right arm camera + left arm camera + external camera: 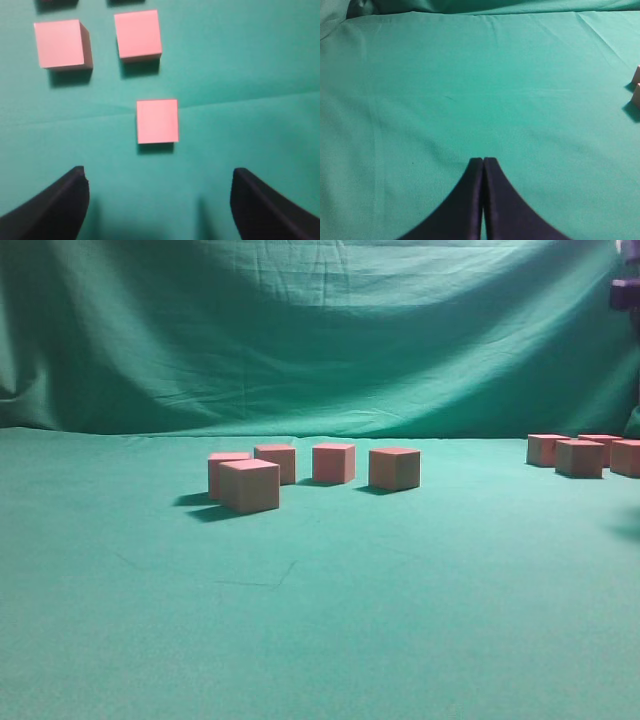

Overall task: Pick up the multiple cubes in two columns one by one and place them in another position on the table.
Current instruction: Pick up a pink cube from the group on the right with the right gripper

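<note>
Several salmon-pink cubes stand in a loose row at mid-table, from one point(249, 485) at the front left to one point(394, 468) at the right. Another cluster of cubes point(579, 457) sits at the far right. In the right wrist view one cube point(157, 121) lies alone on the cloth just ahead of my open right gripper point(158, 171), which holds nothing. Two cubes point(60, 44) point(138, 34) stand side by side beyond it. My left gripper point(483, 160) is shut and empty over bare table point(470, 90). Two cube corners point(636, 95) show at that view's right edge.
A draped green backdrop point(320, 330) rises behind the table. A dark part of the right arm point(625, 290) shows at the exterior view's top right corner. A broad stretch of green cloth point(300, 620) lies in front of the cubes.
</note>
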